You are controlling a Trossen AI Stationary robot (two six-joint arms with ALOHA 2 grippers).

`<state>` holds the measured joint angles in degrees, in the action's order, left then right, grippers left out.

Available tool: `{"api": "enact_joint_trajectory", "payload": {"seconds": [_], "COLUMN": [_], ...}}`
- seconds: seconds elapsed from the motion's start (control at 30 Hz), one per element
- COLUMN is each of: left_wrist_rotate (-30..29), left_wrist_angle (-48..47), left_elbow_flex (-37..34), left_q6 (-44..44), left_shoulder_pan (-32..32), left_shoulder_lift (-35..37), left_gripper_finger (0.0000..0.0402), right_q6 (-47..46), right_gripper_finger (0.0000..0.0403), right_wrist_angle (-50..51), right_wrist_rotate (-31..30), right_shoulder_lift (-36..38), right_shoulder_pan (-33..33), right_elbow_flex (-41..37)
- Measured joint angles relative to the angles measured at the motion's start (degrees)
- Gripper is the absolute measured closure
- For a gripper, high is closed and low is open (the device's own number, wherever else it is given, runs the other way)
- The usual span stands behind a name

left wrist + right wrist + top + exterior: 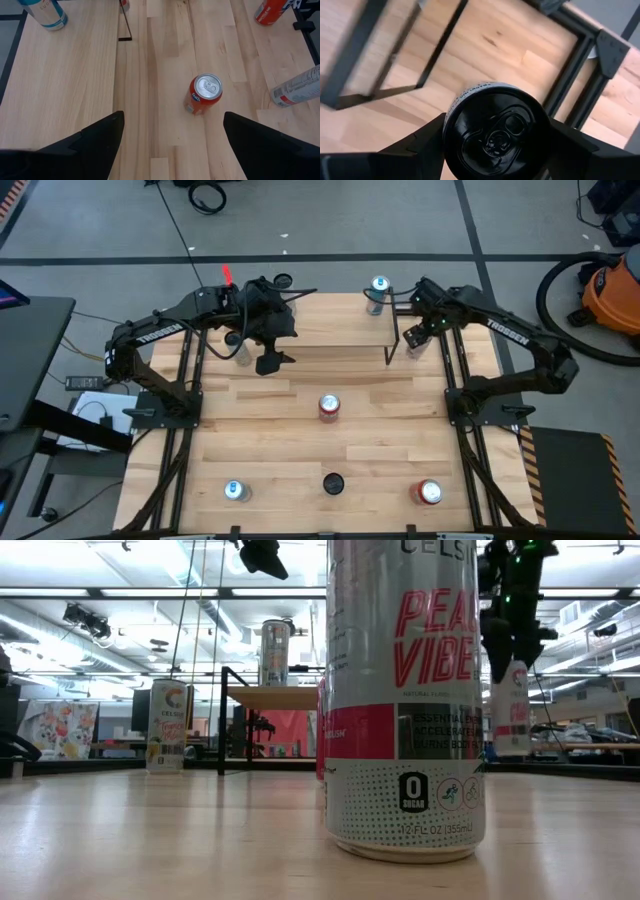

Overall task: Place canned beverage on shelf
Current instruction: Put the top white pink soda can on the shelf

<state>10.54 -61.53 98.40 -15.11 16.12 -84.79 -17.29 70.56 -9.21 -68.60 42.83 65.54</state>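
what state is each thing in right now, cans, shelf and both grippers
right gripper: shut on black-topped can, beside the shelf's right end
black-topped can: upright, held between the fingers
left gripper: open, empty, above the table
shelf: standing, two cans on top
cans on shelf: upright, one at each end
orange can: upright on the table, free
pink-label can: upright, close to the low camera

Light wooden counter (300,480) carries the shelf (340,320) at its far edge. One silver can (378,290) stands on each end of the shelf. On the counter itself: a red can (328,407) at centre, a blue-topped can (234,491) near left, a red can (428,493) near right.
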Motion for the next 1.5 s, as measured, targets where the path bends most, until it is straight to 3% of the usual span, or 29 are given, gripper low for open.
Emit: {"api": "enact_joint_trajectory", "payload": {"seconds": [0.27,0.77,1.0,1.5], "left_wrist_rotate": [0.0,0.0,0.0,0.0], "left_wrist_angle": [0.0,0.6,0.9,0.8], "left_elbow_flex": [0.0,0.0,0.0,0.0], "left_q6": [0.4,1.0,1.1,2.1], "left_shoulder_pan": [0.0,0.0,0.0,0.0], "left_shoulder_lift": [0.0,0.0,0.0,0.0], "left_gripper_finger": [0.0049,0.0049,0.0049,0.0049], "right_q6": [-1.2,-1.0,-0.1,2.1], "right_gripper_finger": [0.0132,0.0132,0.0132,0.0132], "right_wrist_angle": [9.6,18.5,15.4,-0.2], "right_wrist_rotate": [-3.5,-3.9,-3.3,-0.9], "right_shoulder_lift": [0.4,0.3,0.3,-4.8], "right_shoulder_pan": [-2.6,-6.4,-8.3,-12.5], "right_elbow_flex": [9.2,27.3,32.6,32.9]}}
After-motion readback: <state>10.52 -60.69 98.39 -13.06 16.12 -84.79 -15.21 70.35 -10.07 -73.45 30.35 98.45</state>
